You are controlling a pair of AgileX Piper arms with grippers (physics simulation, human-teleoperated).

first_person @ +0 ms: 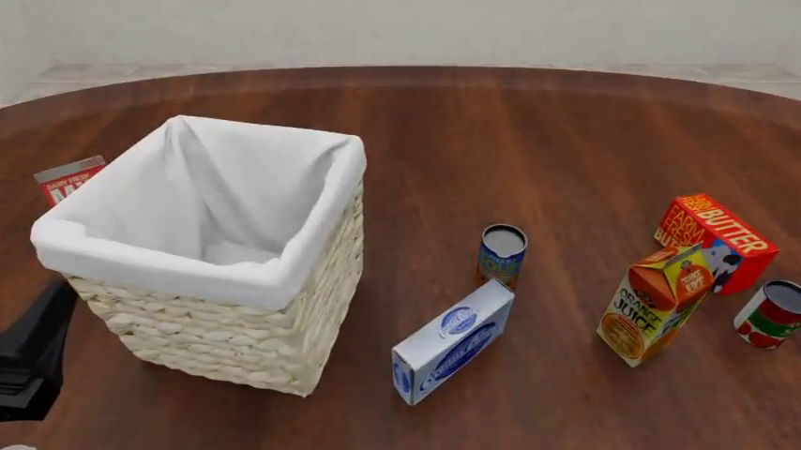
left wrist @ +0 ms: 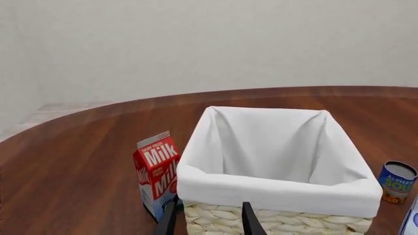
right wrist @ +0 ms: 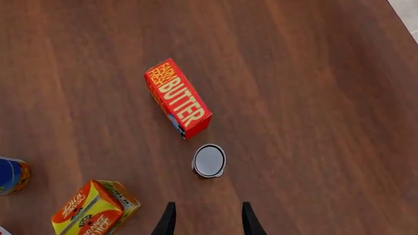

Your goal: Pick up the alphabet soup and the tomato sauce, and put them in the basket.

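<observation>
Both pincers, left (left wrist: 207, 220) and right (right wrist: 206, 219), gape open, holding nothing. Soup (first_person: 502, 254) stands on table (first_person: 526, 141) right of basket (first_person: 319, 281), touching the blue-white box (first_person: 453, 341). Sauce (first_person: 768, 314) stands far right beside juice (first_person: 655, 305), just ahead of right pincer.

Alphabet soup (first_person: 502, 254), tomato sauce (first_person: 768, 315) upright outside empty basket (first_person: 213, 361)

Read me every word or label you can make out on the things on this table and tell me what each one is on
"Milk", twice: milk carton; smaller print blurred.
"FARM FRESH BUTTER": butter box.
"ORANGE JUICE": juice carton.
"ALPHA... SOU...", partly turned away: alphabet soup.
Blue-and-white box: logo too blurred.
Tomato sauce: label unreadable.
</observation>
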